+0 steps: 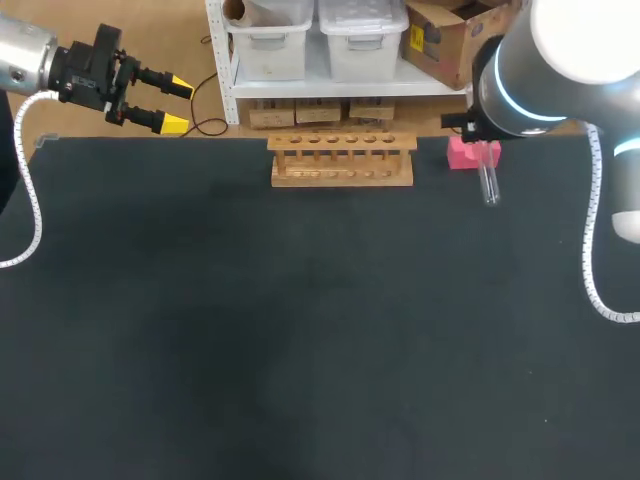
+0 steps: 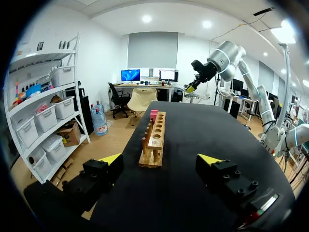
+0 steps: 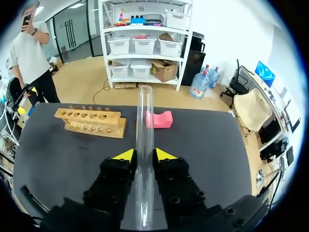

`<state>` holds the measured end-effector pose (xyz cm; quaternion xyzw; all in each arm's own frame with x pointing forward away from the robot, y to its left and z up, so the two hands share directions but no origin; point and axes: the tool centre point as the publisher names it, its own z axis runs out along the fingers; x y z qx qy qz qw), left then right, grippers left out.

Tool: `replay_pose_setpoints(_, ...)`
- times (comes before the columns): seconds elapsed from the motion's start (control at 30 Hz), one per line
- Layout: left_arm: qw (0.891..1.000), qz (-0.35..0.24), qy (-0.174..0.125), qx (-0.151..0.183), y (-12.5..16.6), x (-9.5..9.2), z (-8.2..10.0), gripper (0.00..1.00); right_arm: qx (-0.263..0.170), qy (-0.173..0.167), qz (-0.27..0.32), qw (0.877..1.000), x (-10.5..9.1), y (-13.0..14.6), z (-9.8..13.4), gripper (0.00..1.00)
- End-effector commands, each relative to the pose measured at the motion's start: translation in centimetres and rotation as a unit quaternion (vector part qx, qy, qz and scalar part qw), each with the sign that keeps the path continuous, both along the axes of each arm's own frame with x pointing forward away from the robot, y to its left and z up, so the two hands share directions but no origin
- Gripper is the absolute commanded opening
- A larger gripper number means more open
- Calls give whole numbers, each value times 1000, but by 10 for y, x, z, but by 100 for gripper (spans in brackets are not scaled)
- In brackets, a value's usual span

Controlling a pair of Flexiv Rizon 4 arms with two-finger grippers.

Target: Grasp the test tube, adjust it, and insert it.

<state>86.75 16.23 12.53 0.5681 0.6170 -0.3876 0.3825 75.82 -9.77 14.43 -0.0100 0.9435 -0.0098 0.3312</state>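
Note:
A clear glass test tube (image 3: 144, 145) is pinched between the yellow-tipped fingers of my right gripper (image 3: 144, 155), which is shut on it; the tube runs out ahead of the fingers. In the head view the tube (image 1: 488, 180) hangs below my right arm beside a pink block (image 1: 462, 152). The wooden rack (image 1: 342, 159) with a row of holes stands at the table's back middle. It shows ahead of my left gripper (image 2: 163, 161) as the rack (image 2: 154, 138). My left gripper (image 1: 175, 105) is open at the back left, holding nothing.
The pink block (image 3: 160, 119) lies just right of the rack (image 3: 91, 123). The black table (image 1: 300, 330) stretches forward of the rack. Its back edge runs close behind the rack and the block.

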Motion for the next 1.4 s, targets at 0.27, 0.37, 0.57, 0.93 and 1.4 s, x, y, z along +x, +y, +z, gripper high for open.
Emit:
replay_pose_setpoints(0.27, 1000, -1, 0, 0, 0, 2, 0, 100, 16, 7, 40, 999, 13, 33, -14, 0)
replay_pose_setpoints(0.37, 1000, -1, 0, 0, 0, 2, 0, 100, 21, 8, 52, 998, 18, 43, -18, 0)
replay_pose_setpoints(0.57, 1000, -1, 0, 0, 0, 2, 0, 100, 26, 9, 68, 997, 31, 61, -27, 0)
replay_pose_setpoints(0.93, 1000, -1, 0, 0, 0, 2, 0, 100, 29, 11, 72, 997, 47, 91, -46, 0)
replay_pose_setpoints(1.4, 1000, -1, 0, 0, 0, 2, 0, 100, 20, 32, 71, 997, 64, 116, -79, 0)
